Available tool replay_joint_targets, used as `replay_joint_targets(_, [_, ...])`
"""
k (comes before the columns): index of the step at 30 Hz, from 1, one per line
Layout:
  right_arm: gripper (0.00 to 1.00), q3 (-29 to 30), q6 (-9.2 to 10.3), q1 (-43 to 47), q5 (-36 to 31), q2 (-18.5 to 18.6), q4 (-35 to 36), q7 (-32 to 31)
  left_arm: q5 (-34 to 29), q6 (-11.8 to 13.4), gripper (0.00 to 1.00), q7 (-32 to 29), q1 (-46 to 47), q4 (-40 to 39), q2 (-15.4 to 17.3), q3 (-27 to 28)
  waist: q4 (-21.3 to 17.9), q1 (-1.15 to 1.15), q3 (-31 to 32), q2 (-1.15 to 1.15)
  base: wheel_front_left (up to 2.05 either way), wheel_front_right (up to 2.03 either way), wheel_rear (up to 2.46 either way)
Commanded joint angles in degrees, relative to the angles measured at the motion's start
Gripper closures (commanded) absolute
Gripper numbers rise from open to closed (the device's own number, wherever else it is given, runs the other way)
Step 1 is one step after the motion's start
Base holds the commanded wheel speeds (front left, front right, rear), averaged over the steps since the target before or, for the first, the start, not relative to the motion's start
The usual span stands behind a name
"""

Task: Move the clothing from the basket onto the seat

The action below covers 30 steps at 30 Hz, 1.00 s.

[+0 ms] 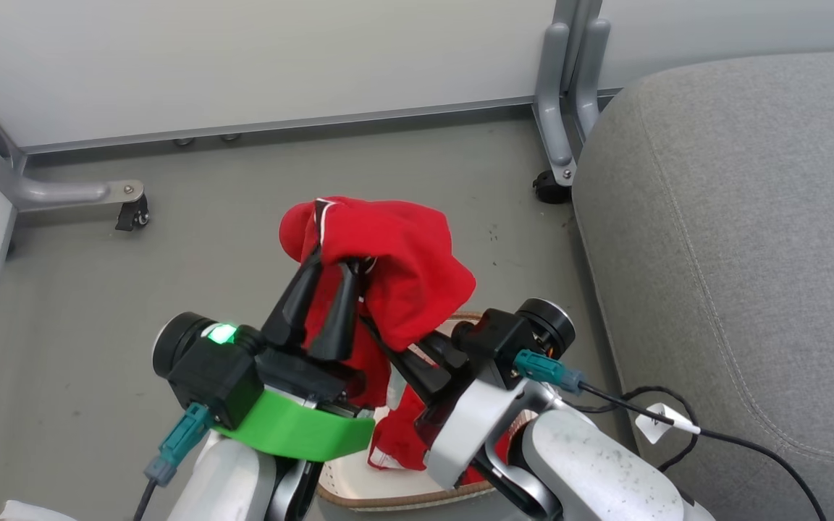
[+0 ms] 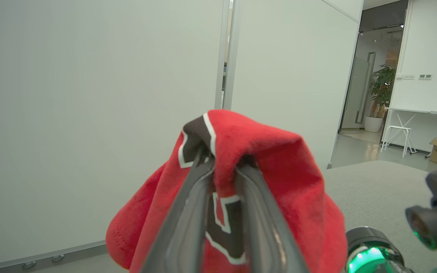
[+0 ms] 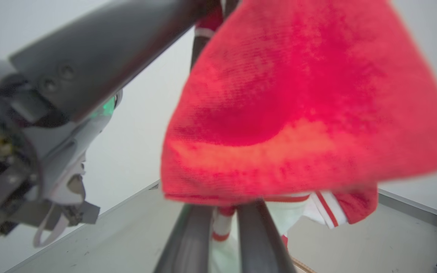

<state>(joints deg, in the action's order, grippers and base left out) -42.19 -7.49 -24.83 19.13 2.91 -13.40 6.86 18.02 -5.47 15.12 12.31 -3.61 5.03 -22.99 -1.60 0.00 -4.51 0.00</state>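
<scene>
and here the clothing (image 1: 402, 260) was up off the basket (image 1: 388, 501), bunched in a red heap over the tips of the left end effector (image 1: 326, 278), high above the floor (image 1: 135, 311) and well apart from the seat (image 1: 735, 253) on the right. the left fingers (image 2: 188, 212) stood a little apart with a fold wedged between them and the rest draped over the top. whether they truly pinched it or it merely hung there, i couldn't tell. the right end effector (image 1: 388, 340) came in from below, its fingers close together on a striped hem, clamped as far as i could judge. now the worries. if the left one had no real bite, any swing towards the seat could have slid the heap off its tips and onto the floor. a tail of red with white trim (image 1: 392, 434) hung down to the basket, and i couldn't say if it was the same piece or a second one. lifted carelessly, it could have snagged the rim and dragged or tipped that light basket. two arms pulling one cloth different ways might have yanked it out of the weaker hold. and the fabric hung right across the right wrist view, so that arm was working half blind.
</scene>
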Motion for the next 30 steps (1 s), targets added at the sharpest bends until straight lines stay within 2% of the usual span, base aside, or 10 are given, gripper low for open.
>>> replay_joint_targets(1, [1.0, 0.28, 0.0, -0.56, -0.35, 0.02, -0.15, 0.37, -0.16, 0.33, 0.0, 0.04, 0.06, -0.04, 0.5, -0.07, 0.08, 0.0, 0.03, 0.0, 0.0, 0.0, 0.0])
replay_joint_targets(11, [1.0, 1.49, 0.0, -0.94, -1.26, 0.02, -0.99, 0.58, -1.18, -0.05, 0.0, -0.96, -2.5, -1.4, 3.19, -0.72, 0.56, 0.0, 0.21, 0.0, 0.0, 0.0, 0.0])
replay_joint_targets(19, [1.0, 3.93, 0.0, 0.58, -2.31, 0.02, -2.08, 0.63, -1.09, -0.78, 0.0, -5.18, -5.79, -1.62, 6.84, -3.73, 1.89, 0.0, 0.25, 0.0, 0.0, 0.0, 0.0])
replay_joint_targets(30, [1.0, 5.61, 0.0, 1.17, -2.71, 0.02, -3.75, 0.75, -0.27, -1.41, 0.0, -9.19, -8.91, -1.23, 9.59, -8.23, 2.39, 0.0, 0.25, 0.0, 0.0, 0.0, 0.0])
